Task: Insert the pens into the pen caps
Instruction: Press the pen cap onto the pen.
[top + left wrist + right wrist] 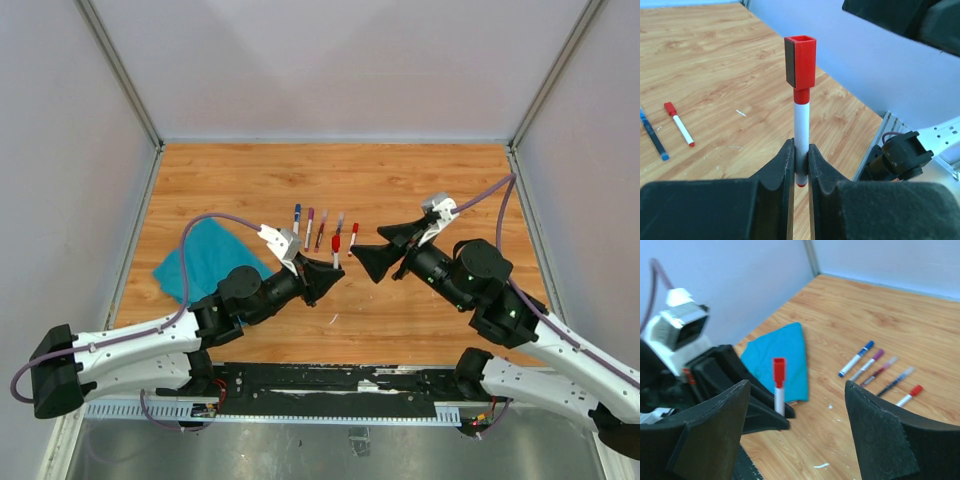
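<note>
Left gripper (800,150) clenched on the lower barrel of a red pen (801,120), held upright with a red cap (801,60) on its top end. Right gripper (796,387) faces it, jaws spread wide and holding nothing. Beyond, five more pens (322,232) lie in a row on the table (420,190), with a teal cloth (205,260) to their left. The pen is judged light, stiff and smooth (liable to slip), so grasp it mid-barrel, clear of the cap.

Seemingly no legible text anywhere
</note>
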{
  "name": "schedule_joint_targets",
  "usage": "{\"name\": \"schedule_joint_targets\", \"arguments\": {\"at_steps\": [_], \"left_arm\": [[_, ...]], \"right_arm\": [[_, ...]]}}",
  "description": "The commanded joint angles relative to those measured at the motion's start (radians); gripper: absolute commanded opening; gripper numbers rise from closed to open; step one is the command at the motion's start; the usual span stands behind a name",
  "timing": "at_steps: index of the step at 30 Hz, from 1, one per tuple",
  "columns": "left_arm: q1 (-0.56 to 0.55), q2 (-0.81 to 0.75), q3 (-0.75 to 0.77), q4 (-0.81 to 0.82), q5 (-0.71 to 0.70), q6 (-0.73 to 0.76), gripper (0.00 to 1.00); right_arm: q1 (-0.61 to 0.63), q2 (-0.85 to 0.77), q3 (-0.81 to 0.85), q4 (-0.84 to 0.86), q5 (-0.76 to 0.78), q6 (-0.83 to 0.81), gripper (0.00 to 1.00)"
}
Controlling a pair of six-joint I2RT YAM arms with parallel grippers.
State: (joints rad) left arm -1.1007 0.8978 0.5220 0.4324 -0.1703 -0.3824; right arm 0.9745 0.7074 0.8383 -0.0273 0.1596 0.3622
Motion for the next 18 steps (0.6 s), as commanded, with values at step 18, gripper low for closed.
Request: {"name": "schedule_joint_targets", "arguments": {"at_steps": [18], "left_arm": [[0.006,0.038,0.057,-0.003,0.086,0.015,0.0]], "right_arm": [[-0.014,0.207,0.16,-0.023,-0.193,0.059,0.61]]}}
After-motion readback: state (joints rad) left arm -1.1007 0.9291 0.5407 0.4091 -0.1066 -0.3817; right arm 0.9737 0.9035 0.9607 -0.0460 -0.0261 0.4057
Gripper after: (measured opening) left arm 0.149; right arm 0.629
